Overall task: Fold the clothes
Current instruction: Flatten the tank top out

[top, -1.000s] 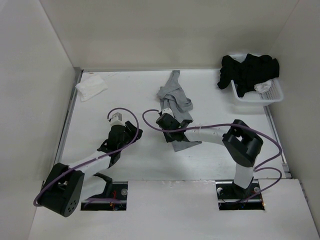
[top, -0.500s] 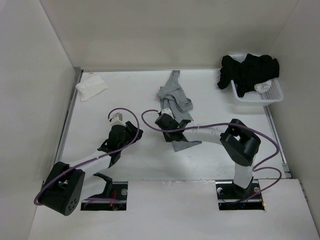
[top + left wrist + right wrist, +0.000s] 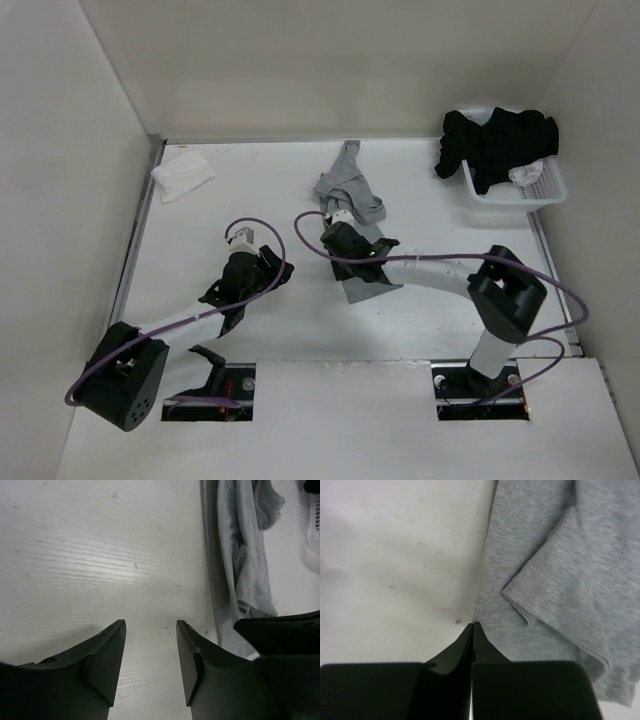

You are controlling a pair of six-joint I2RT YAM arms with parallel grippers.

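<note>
The clothes point(image 3: 347, 188) lay bunched in the middle of the counter point(image 3: 180, 240), the right tool point(image 3: 473, 626) pressed together at their edge and the left tool point(image 3: 150, 626) spread nearby, so I thought a slow lift should show whether cloth was really caught.

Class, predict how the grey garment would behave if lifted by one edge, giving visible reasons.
The grey garment probably droops limply: it lies crumpled in soft folds. Likely light, as the knit looks thin. Pushed, it would probably bunch, not slide whole.
</note>
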